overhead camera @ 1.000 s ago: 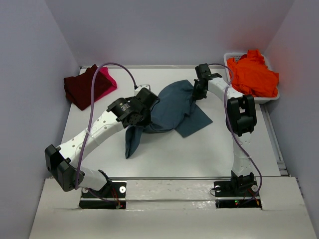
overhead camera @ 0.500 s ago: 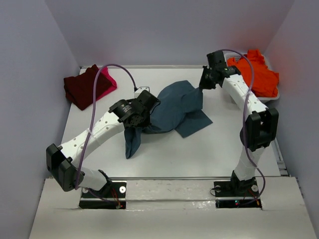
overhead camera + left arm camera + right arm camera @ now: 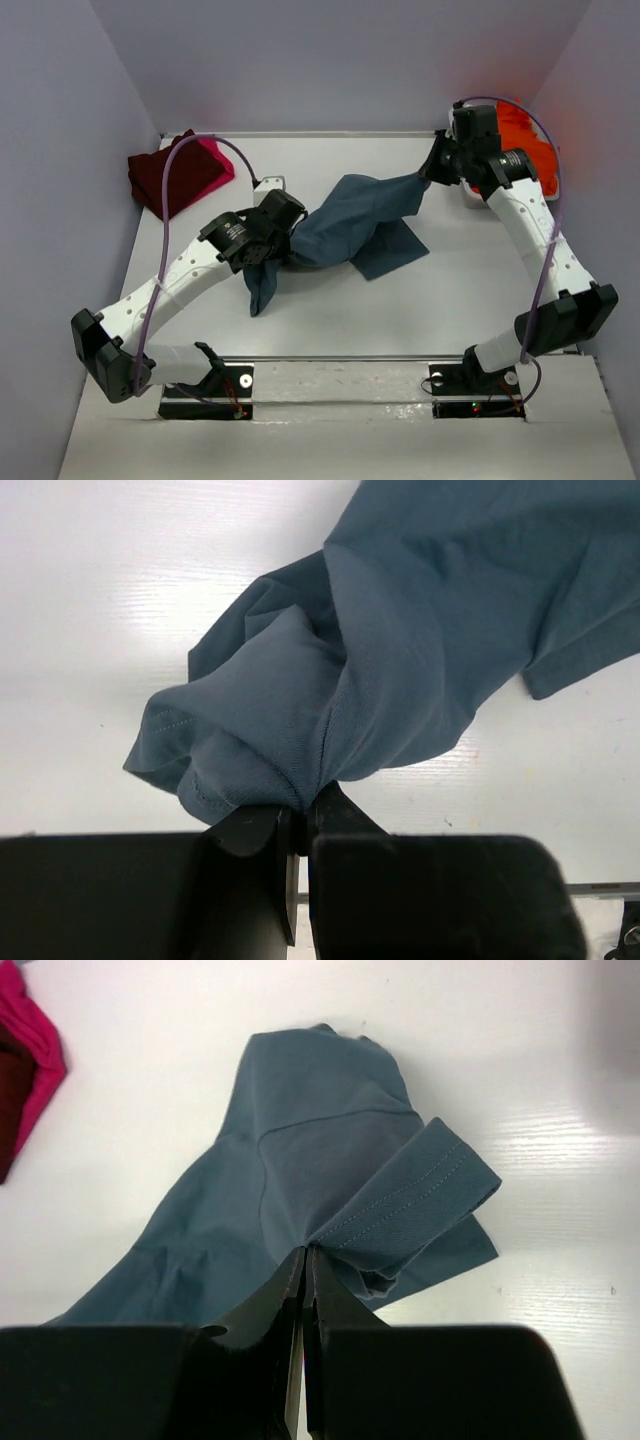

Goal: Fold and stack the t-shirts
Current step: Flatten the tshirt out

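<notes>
The slate teal-blue t-shirt [image 3: 350, 215] hangs stretched between both grippers above the table's middle. My left gripper [image 3: 282, 238] is shut on its bunched left end [image 3: 300, 730]. My right gripper [image 3: 432, 172] is shut on its right end near a hemmed sleeve [image 3: 400, 1205], lifted toward the back right. A lower flap rests on the table. The dark maroon t-shirt [image 3: 160, 178] lies on the bright pink one [image 3: 212, 158] at the back left. The vivid orange t-shirt [image 3: 520, 130] lies in the tub, partly hidden by my right arm.
The white plastic tub [image 3: 470, 195] stands at the back right against the wall. Grey walls close the table on the left, back and right. The pink shirt's edge also shows in the right wrist view [image 3: 35, 1070].
My right gripper has moved right and back toward the tub, pulling the teal-blue shirt out long. My left gripper has shifted slightly left with its end.
</notes>
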You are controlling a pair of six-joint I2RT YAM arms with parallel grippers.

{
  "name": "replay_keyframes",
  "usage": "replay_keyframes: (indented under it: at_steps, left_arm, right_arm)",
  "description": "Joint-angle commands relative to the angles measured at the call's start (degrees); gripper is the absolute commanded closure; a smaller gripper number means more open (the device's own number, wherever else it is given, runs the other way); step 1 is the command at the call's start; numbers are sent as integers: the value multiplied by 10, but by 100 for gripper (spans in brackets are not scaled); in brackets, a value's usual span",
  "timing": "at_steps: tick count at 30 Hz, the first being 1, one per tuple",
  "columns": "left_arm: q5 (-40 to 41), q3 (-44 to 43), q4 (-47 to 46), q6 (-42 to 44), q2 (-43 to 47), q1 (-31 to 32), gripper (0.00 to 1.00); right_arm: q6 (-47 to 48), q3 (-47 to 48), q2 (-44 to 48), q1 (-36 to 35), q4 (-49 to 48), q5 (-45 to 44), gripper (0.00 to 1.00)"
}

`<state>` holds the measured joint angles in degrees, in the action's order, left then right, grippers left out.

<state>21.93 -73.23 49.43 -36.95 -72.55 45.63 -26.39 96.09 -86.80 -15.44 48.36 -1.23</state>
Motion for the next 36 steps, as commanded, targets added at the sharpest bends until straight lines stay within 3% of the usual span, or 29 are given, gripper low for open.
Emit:
replay_keyframes:
  at_steps: [1,14,23,30,36]
  left_arm:
    - [39,21,-8,-15,50,-2,94]
    - [94,61,-16,-54,219,-2,94]
    - [113,68,-78,-9,366,-2,94]
    - [107,59,-137,50,430,-2,94]
    - [102,52,-166,73,427,-2,94]
  right_arm:
    - [6,-13,92,-4,-9,8,93]
    - [16,2,244,-4,-17,-3,93]
    - [26,37,335,-4,-62,-13,93]
    - [26,67,383,-4,-112,-28,93]
    - [33,126,381,-4,-135,-49,93]
